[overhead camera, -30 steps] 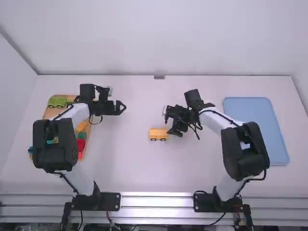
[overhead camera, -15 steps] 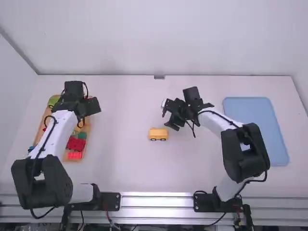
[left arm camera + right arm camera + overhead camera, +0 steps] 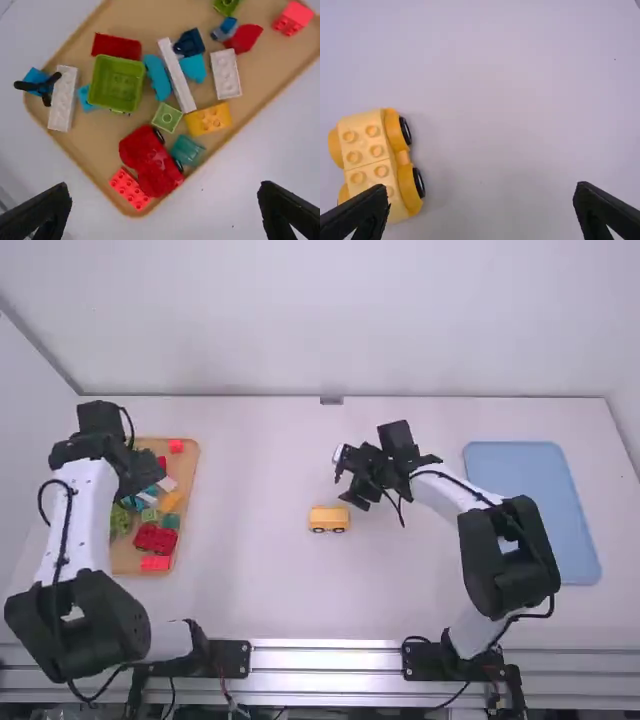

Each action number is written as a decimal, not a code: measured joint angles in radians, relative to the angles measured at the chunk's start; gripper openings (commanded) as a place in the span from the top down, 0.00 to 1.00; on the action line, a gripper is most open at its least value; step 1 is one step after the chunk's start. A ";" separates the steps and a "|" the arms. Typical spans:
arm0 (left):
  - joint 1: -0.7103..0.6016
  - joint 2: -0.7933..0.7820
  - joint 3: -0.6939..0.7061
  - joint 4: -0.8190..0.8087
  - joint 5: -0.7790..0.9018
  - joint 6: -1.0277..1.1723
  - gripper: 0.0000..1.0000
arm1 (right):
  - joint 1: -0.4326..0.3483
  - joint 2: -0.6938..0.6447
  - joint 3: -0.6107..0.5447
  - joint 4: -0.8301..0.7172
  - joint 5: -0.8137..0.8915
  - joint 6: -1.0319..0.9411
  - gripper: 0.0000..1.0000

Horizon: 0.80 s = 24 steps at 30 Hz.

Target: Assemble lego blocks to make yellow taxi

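Left gripper: the left gripper (image 3: 140, 480) is held above the wooden tray (image 3: 95, 145), its fingers spread wide; nothing is gripped.
Right gripper: the right gripper (image 3: 343, 485) is held over the middle of the table (image 3: 260, 580), its fingers also set wide apart, with nothing between them.
Yellow car: the yellow car (image 3: 328, 519) is stood on its wheels on the table, between the two arms and near the right gripper. Two rounded bodies are seen end to end, studded on top, with black tyres along one side.
Yellow block: the yellow block (image 3: 209, 120) is laid in the wooden tray, just beside one end of the white bar (image 3: 177, 75).
Red pieces: the red car (image 3: 150, 160) is set near one corner of the wooden tray, with the red block (image 3: 131, 189) against it.
Green pieces: the green bin (image 3: 116, 82) is placed open side up; the small green block (image 3: 167, 117) is set between it and the yellow block.
Teal block: the teal block (image 3: 187, 150) is found beside the red car.
Blue tray: the blue tray (image 3: 525, 500) is placed on the table's right side, beyond the right arm.
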 measured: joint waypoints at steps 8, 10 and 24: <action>0.000 0.061 0.085 0.016 0.127 0.228 0.01 | 0.000 0.000 0.000 0.000 0.000 0.002 0.01; 0.000 0.114 0.153 -0.011 0.145 0.286 0.01 | 0.000 0.000 0.000 0.000 0.000 0.003 0.02; 0.018 0.588 0.510 -0.262 0.160 0.717 0.16 | 0.000 0.000 0.000 0.003 0.000 0.021 0.01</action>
